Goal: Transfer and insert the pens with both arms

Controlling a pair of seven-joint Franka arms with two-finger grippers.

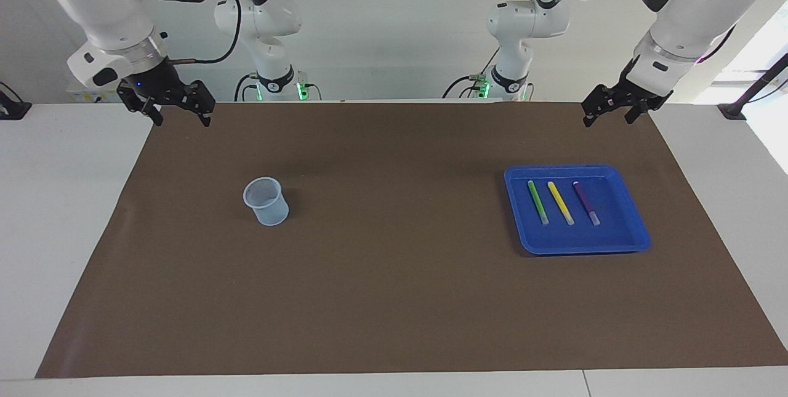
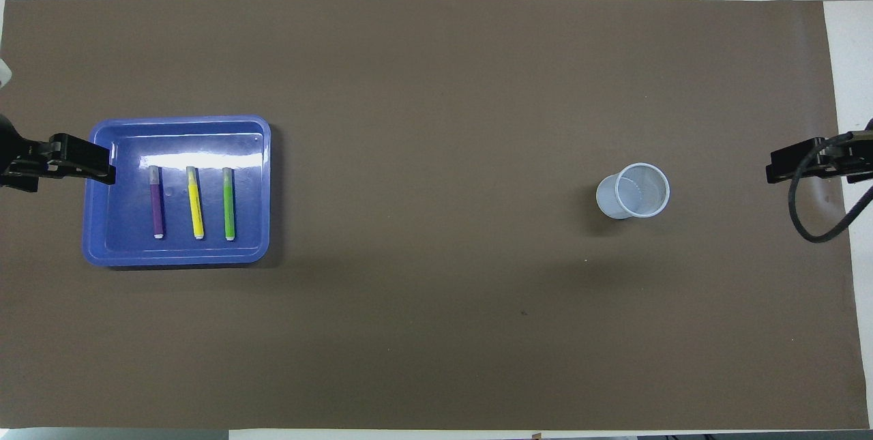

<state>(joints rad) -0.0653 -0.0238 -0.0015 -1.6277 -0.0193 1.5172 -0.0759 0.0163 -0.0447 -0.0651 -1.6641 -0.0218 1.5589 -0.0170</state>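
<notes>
Both arms are waiting, raised over the left and right ends of the brown mat. The left end effector [image 1: 618,112] is hanging released, fingers spread and holding nothing, over the tray's side at its own end of the desk [image 1: 68,212]. The right end effector [image 1: 180,115] is likewise released and empty, over the mat's other end.

The three pens are lying side by side in the blue tray [image 1: 634,234], below the left end effector, at about the same depth on the desk: the purple pen [image 1: 585,202] closest to that end effector's side of the tray, the yellow pen [image 1: 560,202] in the middle, the green pen [image 1: 537,202] toward the cup's end. The clear cup [image 1: 266,201] is standing upright on the mat [image 1: 394,298], below the right end effector and toward the mat's middle, well apart from the tray.

Nothing has been picked yet, so the risks are all lying ahead. The pens are sitting close together, so spread fingers coming down on one may be nudging its neighbour or scraping the tray floor and shifting the tray. The pens are thin and probably slick, so a pinch off the middle may let one swing or slip during the handover between arms. The cup looks light, and its mouth is narrow; a tilted pen catching the rim could be tipping it over.
</notes>
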